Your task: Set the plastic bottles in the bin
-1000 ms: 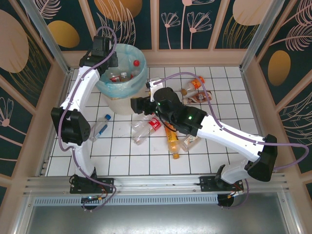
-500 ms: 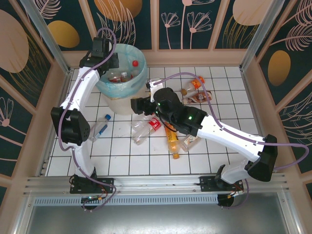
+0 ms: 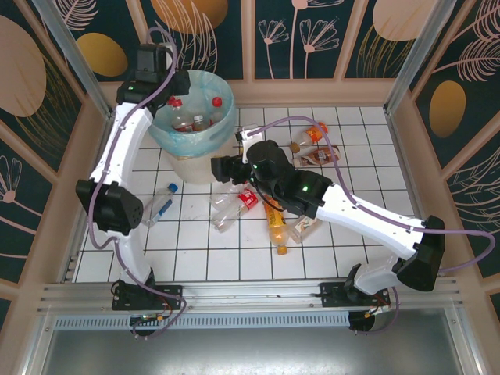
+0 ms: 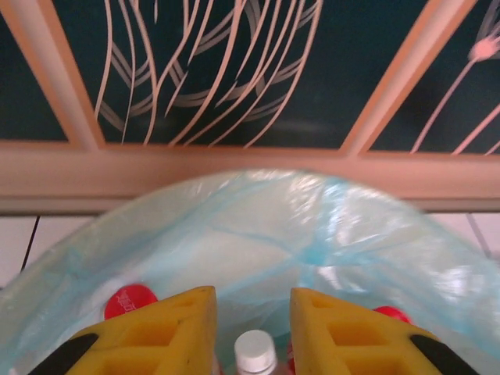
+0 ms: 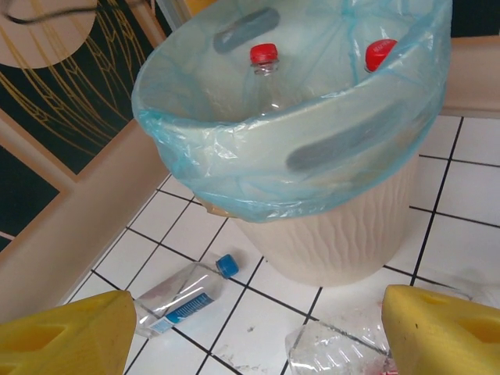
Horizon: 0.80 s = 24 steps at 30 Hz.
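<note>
Bottles (image 3: 248, 199) lie in two places: several inside the bin (image 3: 168, 144), the rest scattered on the tiles (image 3: 195, 250) in front of it and to its right. The bin stands at the far left of the tiles, with a blue-green bag (image 5: 234, 168) folded over its rim. Inside it are clear bottles with red caps (image 5: 264, 53) and one with a white cap (image 4: 255, 350).

The left gripper (image 4: 252, 308) hangs over the bin's far-left rim, pointing down into it. Its yellow fingers (image 4: 180, 328) stand a little apart with nothing gripped. The white cap sits lower in the gap and touches neither finger.

The right gripper (image 5: 259, 320) is beside the bin's near right side, jaws spread wide and empty. A crushed bottle (image 5: 336, 348) lies on the tiles well below its fingers; they do not touch it.

A blue-capped bottle (image 3: 162, 205) lies on its side front-left of the bin, apart from the others. Under and beside the right arm lies a cluster: clear bottles with red labels, an orange bottle (image 3: 275, 226) and another clear one (image 3: 306, 228). Two more (image 3: 316, 134) lie farther back, to the right of the bin.
</note>
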Motion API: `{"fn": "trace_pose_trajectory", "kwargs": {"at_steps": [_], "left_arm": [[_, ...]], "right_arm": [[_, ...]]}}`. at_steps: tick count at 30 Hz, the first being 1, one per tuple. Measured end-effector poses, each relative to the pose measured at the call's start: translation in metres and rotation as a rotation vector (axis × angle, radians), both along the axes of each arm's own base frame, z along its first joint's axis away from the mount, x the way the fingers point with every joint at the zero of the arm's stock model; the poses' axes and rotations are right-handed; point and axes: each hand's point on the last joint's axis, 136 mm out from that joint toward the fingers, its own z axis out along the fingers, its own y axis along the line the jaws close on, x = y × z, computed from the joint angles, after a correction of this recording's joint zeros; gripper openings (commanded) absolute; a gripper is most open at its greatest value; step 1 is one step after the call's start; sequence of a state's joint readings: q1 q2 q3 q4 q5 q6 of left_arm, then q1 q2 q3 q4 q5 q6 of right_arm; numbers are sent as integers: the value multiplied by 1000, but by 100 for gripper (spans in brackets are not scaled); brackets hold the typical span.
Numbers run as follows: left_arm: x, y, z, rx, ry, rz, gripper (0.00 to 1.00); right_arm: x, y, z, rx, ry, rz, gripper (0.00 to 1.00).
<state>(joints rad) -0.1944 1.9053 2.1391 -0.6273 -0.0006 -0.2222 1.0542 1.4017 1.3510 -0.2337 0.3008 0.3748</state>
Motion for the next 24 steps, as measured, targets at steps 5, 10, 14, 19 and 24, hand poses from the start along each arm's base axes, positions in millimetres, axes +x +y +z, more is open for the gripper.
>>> {"fn": "trace_pose_trajectory", "kwargs": {"at_steps": [5,10,14,19,24], "left_arm": [[-54,1,64,-40,-180,-40,38],[-139,-20,86,-8,-360,-149,40],[-180,-36,63,30,-409,-249,41],[-216,-38,4,78,-369,-346,45],[-250,-44,-40,95,-334,-470,48]], "right_arm": [[3,-7,-14,-4,68,-60,82],[6,-6,-50,-19,196,-134,79],[5,-9,-83,-20,301,-195,77],[1,-12,-134,-36,446,-282,75],[-5,-13,-184,-55,584,-369,78]]}}
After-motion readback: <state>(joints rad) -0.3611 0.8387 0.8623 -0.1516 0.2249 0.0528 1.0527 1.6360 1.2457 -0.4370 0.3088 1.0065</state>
